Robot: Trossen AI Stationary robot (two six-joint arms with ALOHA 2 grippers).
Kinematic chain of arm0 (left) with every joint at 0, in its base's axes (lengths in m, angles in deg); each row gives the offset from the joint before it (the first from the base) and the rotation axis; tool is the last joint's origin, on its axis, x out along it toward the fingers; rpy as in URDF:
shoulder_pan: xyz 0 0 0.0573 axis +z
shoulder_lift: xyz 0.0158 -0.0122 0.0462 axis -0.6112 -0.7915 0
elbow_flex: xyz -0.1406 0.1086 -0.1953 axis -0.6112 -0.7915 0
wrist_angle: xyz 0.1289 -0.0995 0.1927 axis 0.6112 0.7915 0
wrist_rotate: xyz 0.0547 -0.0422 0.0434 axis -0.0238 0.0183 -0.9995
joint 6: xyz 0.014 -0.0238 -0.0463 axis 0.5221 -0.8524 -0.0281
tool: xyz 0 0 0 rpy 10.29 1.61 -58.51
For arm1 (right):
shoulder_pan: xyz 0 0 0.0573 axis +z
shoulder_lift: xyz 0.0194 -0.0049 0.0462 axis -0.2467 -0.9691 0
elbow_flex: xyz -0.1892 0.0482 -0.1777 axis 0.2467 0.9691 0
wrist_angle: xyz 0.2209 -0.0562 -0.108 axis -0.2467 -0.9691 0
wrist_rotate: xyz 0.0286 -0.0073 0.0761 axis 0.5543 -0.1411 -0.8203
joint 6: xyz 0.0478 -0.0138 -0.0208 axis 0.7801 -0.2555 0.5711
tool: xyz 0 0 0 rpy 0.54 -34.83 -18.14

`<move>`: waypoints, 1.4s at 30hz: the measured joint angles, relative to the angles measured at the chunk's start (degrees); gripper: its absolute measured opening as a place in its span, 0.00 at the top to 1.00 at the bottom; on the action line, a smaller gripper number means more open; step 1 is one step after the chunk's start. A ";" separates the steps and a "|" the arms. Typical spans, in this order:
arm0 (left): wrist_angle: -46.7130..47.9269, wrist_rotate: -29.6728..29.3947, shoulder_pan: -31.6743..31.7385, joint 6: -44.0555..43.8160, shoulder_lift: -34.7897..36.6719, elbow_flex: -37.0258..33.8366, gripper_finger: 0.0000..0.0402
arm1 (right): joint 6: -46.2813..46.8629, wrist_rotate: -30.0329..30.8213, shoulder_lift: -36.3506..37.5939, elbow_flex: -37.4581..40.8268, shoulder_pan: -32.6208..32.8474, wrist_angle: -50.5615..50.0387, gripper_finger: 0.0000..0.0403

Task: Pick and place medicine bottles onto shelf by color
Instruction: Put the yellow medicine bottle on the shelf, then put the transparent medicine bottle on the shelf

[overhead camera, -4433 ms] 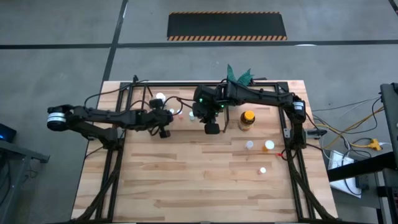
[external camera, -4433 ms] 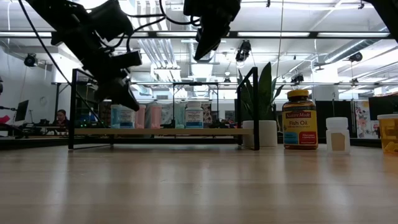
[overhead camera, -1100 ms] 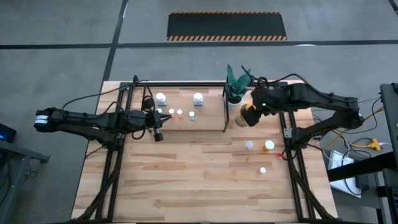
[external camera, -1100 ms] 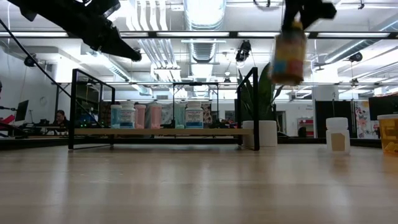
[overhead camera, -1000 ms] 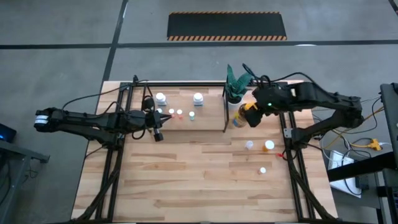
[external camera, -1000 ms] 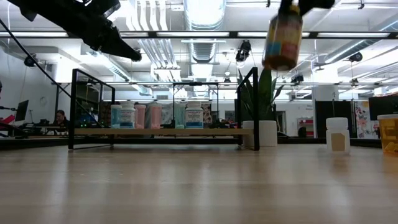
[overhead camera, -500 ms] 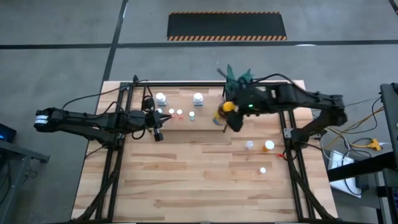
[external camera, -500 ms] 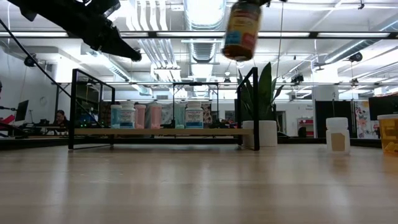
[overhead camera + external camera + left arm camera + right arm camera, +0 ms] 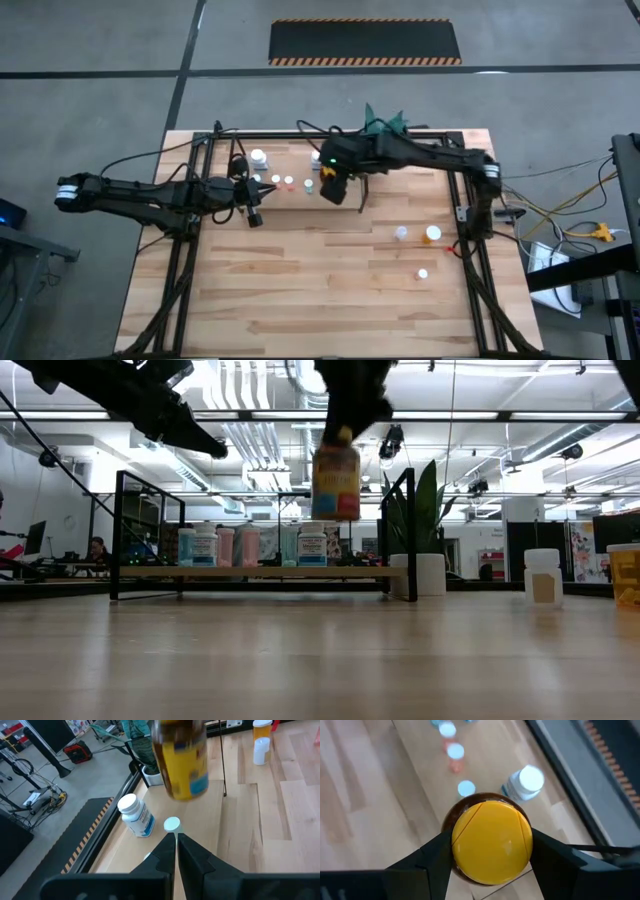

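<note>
Amber bottle [image 9: 336, 482] carried above the shelf [image 9: 300, 215] by the right end effector [image 9: 491, 845].

The yellow cap [image 9: 491, 841] is clamped between both fingers; the bottle hangs upright, clear of the small bottles [image 9: 312, 545] below. It is judged rigid, smooth and fairly heavy, so slip is likeliest at the cap. The left end effector [image 9: 176, 842] is held shut and empty beside the shelf.

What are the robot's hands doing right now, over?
Right gripper clamped on amber yellow-capped bottle, held above shelf. Left gripper shut, empty, at shelf's left end. Small bottles on the shelf beneath.
</note>
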 joint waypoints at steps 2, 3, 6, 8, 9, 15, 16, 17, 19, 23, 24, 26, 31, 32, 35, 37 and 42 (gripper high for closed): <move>0.05 0.00 0.00 0.00 0.00 0.00 1.00 | -0.74 -0.93 -2.23 0.01 -1.57 -0.15 0.46; 0.11 0.00 0.00 0.00 0.00 0.00 1.00 | -1.17 -1.10 -3.34 0.02 -2.32 -0.15 0.46; 0.13 0.00 0.00 0.00 0.00 0.00 1.00 | -2.67 -1.09 -5.93 0.04 -4.05 -0.11 0.46; 0.13 0.00 0.00 0.01 0.00 0.00 1.00 | -3.16 -1.04 -7.11 0.02 -4.79 -0.13 0.46; 0.14 0.00 0.00 0.01 0.00 0.00 1.00 | -3.30 -1.09 -7.58 0.00 -5.09 -0.12 0.46; 0.15 0.00 0.00 0.61 0.00 0.00 1.00 | -3.90 -1.22 -8.22 -0.04 -6.37 0.22 0.46; 0.15 0.01 0.00 0.61 0.00 0.00 1.00 | -3.89 -1.11 -8.33 -0.04 -6.43 0.28 0.46; 0.15 0.00 0.00 0.61 0.00 0.00 1.00 | -3.74 -1.07 -8.32 -0.04 -6.47 0.24 0.46; 0.13 0.00 0.00 0.61 0.00 0.00 1.00 | -3.72 -1.02 -8.29 -0.04 -6.45 -0.05 0.45; 0.11 0.00 0.00 0.63 0.00 0.00 1.00 | -3.66 -1.17 -8.29 0.00 -6.37 -0.19 0.42; 0.11 0.02 0.00 0.61 0.00 0.00 1.00 | -3.68 -1.30 -8.29 0.02 -6.37 -0.24 0.41; 0.09 0.02 0.00 0.63 0.00 -0.02 1.00 | -3.72 -1.47 -8.29 0.07 -6.37 -0.29 0.37; -0.61 0.08 0.01 -0.74 0.00 0.00 1.00 | -4.49 -1.52 -8.26 -1.57 -6.48 -2.97 0.31; -1.15 0.28 -0.06 -2.02 0.00 0.00 1.00 | -4.66 -1.52 -8.08 -2.18 -6.48 -3.91 0.30; -5.32 1.24 -1.07 -6.19 0.00 -0.02 1.00 | -5.73 -1.51 -6.67 -3.23 -6.32 -5.48 0.28; -9.66 2.59 -2.71 -8.50 0.03 -0.81 1.00 | -6.60 -1.42 -5.21 -3.41 -5.59 -5.70 0.28; -19.38 3.17 -9.58 -11.32 -3.42 -1.99 1.00 | -9.24 -1.48 0.84 -0.75 -1.86 -5.81 0.30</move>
